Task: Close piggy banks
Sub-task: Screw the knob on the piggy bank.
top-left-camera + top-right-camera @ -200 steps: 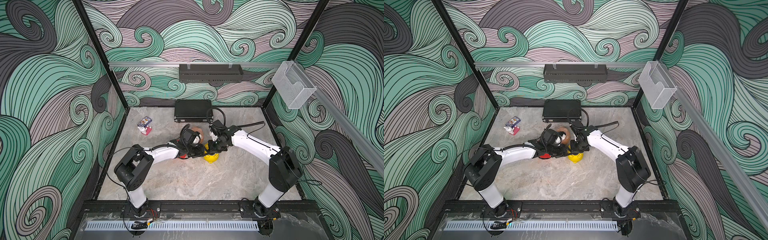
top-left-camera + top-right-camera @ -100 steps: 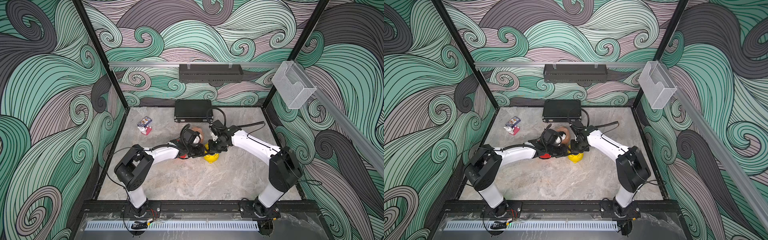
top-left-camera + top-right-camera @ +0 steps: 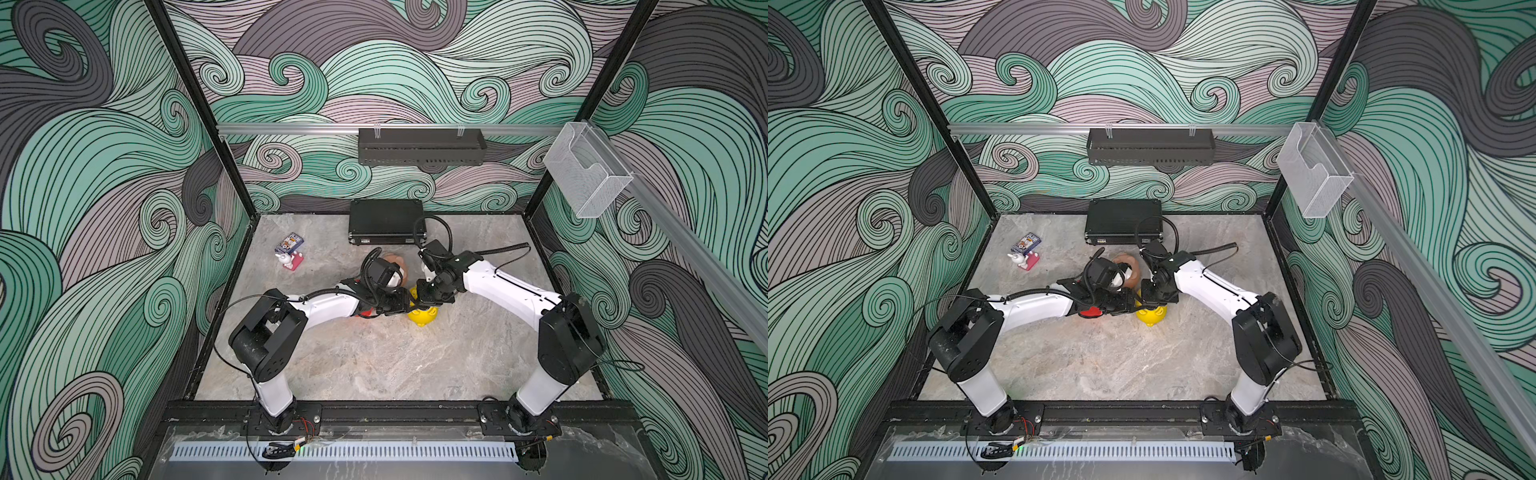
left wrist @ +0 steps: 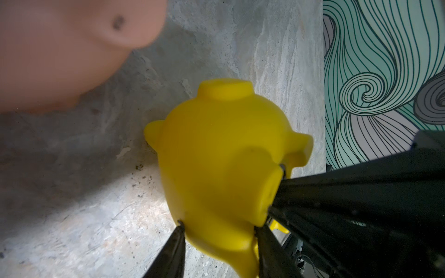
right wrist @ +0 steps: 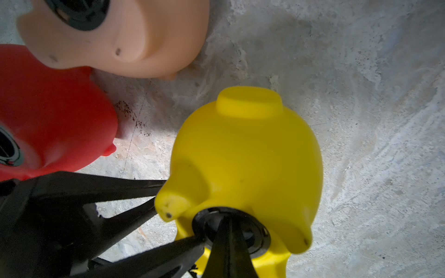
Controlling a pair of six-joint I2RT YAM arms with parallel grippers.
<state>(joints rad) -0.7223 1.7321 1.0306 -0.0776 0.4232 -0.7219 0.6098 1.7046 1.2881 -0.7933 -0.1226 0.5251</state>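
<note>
Middle of the table (image 3: 374, 365), nothing's really moved: left tool (image 4: 221, 223) still clamps the yellow pig (image 5: 245, 154), closed right tool (image 5: 226, 221) pushes the black plug (image 5: 255, 231) into its belly. Red pig (image 5: 48, 115), peach pig (image 5: 144, 36) look plugged, so last one I guess.

Grey marbled tabletop (image 3: 374, 365), scuffed, with dark specks. Between the left fingers (image 4: 173, 250): yellow piggy bank (image 5: 245, 154), contact with the surface not discernible. Close by those fingers, resting on the stone: peach-pink piggy bank (image 5: 144, 36) and, close beside it, red piggy bank (image 5: 48, 108). Well beyond the fingertips, at the far edge: black case (image 3: 386, 222). Well apart, toward the left wall: card box (image 3: 289, 243), just beside a small white figure (image 3: 284, 258).
</note>
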